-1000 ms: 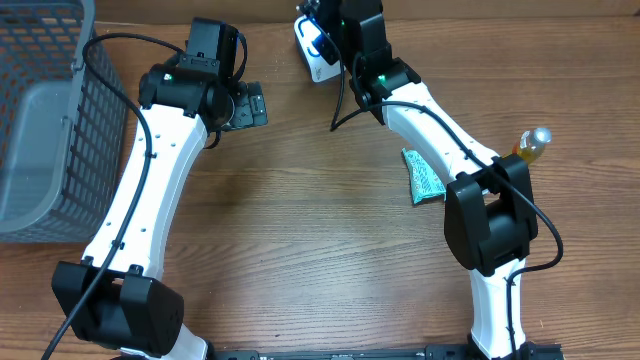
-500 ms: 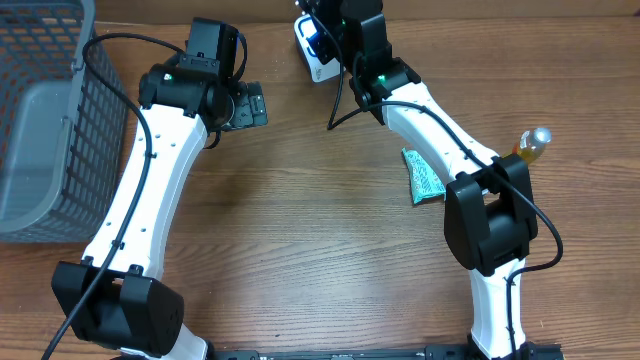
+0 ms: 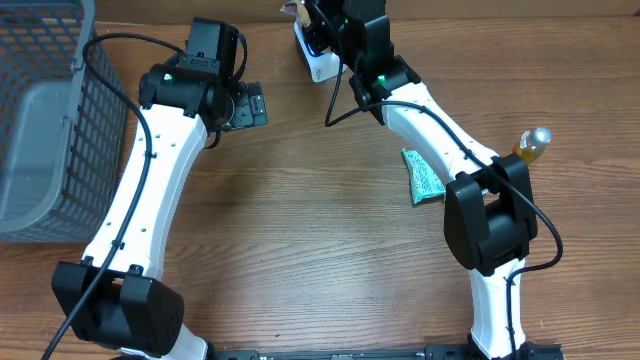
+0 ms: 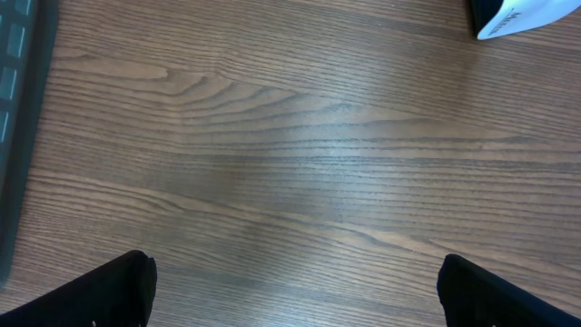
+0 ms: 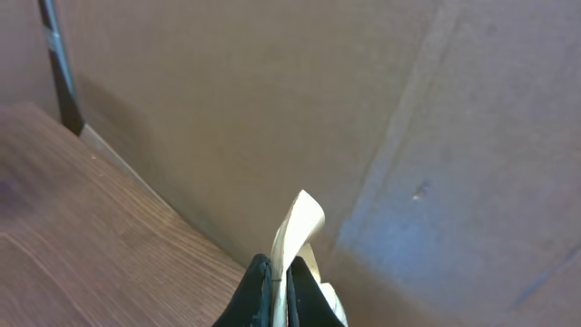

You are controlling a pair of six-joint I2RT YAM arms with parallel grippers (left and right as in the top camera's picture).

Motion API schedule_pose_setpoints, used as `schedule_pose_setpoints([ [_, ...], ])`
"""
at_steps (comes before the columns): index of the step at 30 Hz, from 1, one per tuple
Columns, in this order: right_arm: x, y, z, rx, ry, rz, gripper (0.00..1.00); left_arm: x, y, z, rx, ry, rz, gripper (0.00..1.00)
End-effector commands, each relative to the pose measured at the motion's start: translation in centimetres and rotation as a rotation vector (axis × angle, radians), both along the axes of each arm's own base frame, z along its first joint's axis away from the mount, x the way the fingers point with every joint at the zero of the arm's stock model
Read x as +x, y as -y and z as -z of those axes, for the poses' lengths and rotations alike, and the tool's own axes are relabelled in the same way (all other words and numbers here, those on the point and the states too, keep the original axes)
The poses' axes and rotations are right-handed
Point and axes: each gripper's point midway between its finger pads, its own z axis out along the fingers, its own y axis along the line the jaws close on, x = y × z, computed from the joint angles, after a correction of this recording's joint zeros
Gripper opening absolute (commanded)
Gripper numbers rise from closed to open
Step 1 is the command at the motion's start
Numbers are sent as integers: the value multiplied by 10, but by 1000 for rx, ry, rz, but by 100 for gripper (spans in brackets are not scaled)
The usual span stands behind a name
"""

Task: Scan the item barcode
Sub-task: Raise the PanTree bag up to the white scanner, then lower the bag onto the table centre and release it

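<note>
One cream packet (image 5: 298,225) pinched in right end effector (image 5: 280,283) near table (image 5: 91,213) edge.

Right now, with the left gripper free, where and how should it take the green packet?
Probably by its long left edge or lower end, coming down from above. The packet lies flat on the table, so only a thin edge can be pinched, and the right arm runs close along its upper right. The left gripper stands open and empty.

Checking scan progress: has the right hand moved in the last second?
Yes. Overhead, the right hand, gripping a cream item, has shifted toward the frame's top edge, away from the white scanner, which stayed put.
</note>
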Motion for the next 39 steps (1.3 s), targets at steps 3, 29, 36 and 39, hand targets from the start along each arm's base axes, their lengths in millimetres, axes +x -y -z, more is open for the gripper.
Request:
schedule_pose_setpoints([
  [3,-3,-9,-6,20,7,-31,4,2,1,-11,9,29,14,100],
  [29,-220,45,20,64,-1101,-111,4,2,1,-11,9,29,14,100],
  [36,-263,59,40,-9,-1302,-99,4,2,1,-11,9,29,14,100],
  [39,-268,70,48,-57,-1322,-50,4,2,1,-11,9,29,14,100],
])
